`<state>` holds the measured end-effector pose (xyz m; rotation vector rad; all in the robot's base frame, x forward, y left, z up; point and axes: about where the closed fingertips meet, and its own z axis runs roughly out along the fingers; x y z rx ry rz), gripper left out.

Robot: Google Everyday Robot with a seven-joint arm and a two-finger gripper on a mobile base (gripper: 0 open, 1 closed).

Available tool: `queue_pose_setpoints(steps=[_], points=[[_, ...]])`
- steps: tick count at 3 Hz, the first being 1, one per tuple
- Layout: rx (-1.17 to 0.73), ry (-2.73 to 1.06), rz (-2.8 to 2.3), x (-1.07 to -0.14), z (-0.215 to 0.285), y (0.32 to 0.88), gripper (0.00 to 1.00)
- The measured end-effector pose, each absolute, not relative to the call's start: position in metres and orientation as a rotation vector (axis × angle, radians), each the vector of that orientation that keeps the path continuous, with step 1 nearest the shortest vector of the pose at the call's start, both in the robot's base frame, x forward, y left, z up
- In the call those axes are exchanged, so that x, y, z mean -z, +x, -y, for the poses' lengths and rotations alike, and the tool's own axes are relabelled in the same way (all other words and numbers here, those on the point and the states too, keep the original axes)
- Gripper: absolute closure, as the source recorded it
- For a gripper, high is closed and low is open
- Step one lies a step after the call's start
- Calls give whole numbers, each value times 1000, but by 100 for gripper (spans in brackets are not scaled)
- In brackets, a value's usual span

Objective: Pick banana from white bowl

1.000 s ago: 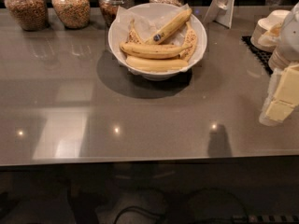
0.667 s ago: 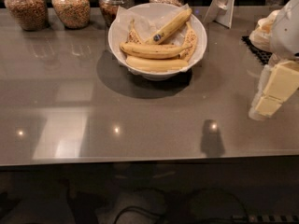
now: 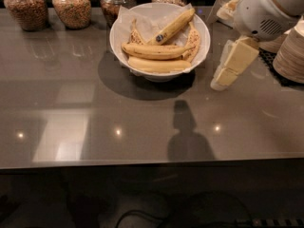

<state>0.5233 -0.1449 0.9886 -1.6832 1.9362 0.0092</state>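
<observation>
The white bowl [image 3: 121, 28], lined with white paper, stands at the back middle of the grey table. Several bananas lie in it. The long golden-yellow banana [image 3: 156, 51] lies across the middle. A banana with a blue sticker [image 3: 174, 26] leans over it at the back, a paler one [image 3: 159, 65] lies in front, and spotted ones sit at the sides. My gripper [image 3: 219, 82] hangs from the white arm [image 3: 266, 8] just right of the bowl, pointing down and left, well above the tabletop. It holds nothing.
Several glass jars of grains [image 3: 71, 6] line the back edge left of the bowl. A stack of tan plates [image 3: 290, 56] on a black mat stands at the right edge. The table's front edge [image 3: 142, 164] runs across the lower view.
My gripper has moved left and back across the table, from near the right edge to just beside the bowl. The bowl and bananas have not moved.
</observation>
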Motion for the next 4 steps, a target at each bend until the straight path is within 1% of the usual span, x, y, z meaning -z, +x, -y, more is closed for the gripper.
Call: queue_pose_setpoints(steps=[2, 3, 4], points=[[-99, -1676, -1805, -998, 84, 597, 0], [-156, -1670, -1799, -990, 64, 627, 19], [-209, -1662, -1822, -976, 55, 644, 42]])
